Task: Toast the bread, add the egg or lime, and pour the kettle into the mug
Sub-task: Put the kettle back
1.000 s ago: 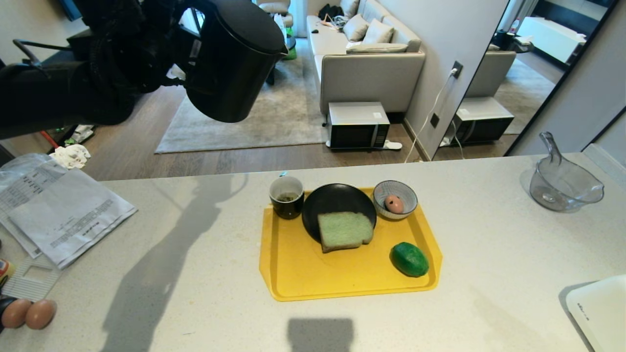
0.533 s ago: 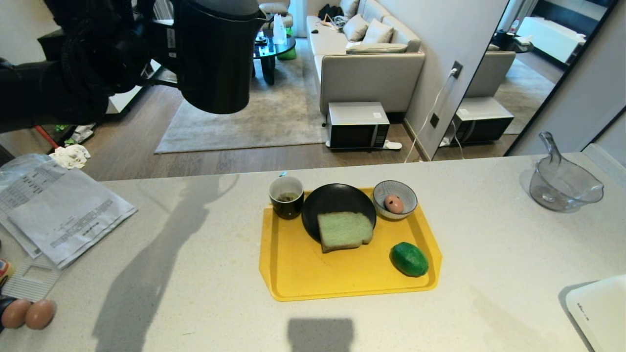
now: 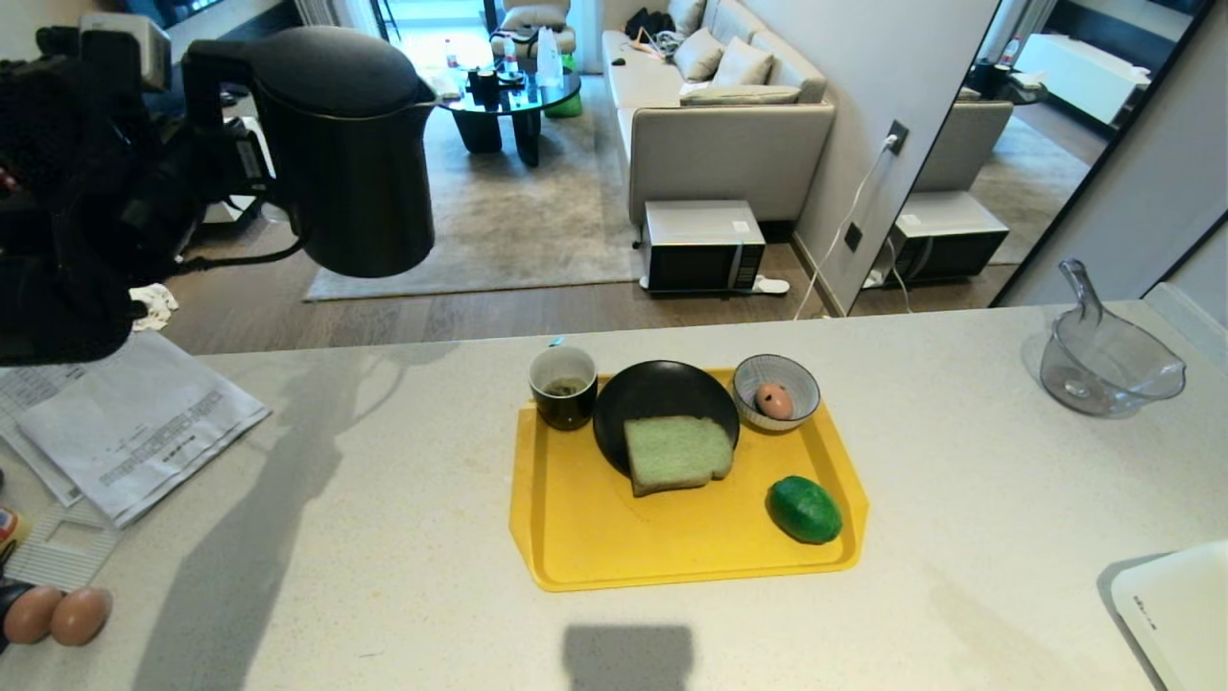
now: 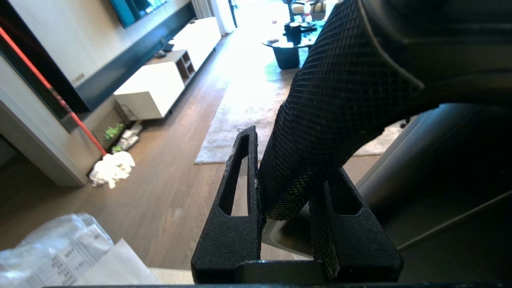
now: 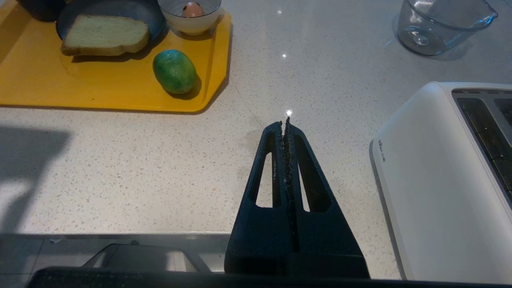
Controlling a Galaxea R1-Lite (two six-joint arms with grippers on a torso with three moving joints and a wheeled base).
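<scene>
Matte black and rigid, the kettle (image 3: 350, 163) hangs upright at the far left, above the counter's far edge, well apart from the mug (image 3: 563, 386). The left gripper (image 4: 286, 192) clamps its textured loop handle, the sensible hold; likely heavy and prone to swinging. The right gripper (image 5: 286, 120) rests closed, empty.

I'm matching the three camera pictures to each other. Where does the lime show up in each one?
Head view: the lime lies at the yellow tray's near right corner.
Left wrist view: not in it.
Right wrist view: lime on the tray beside the bread.
Shared landmark: the yellow tray.
</scene>
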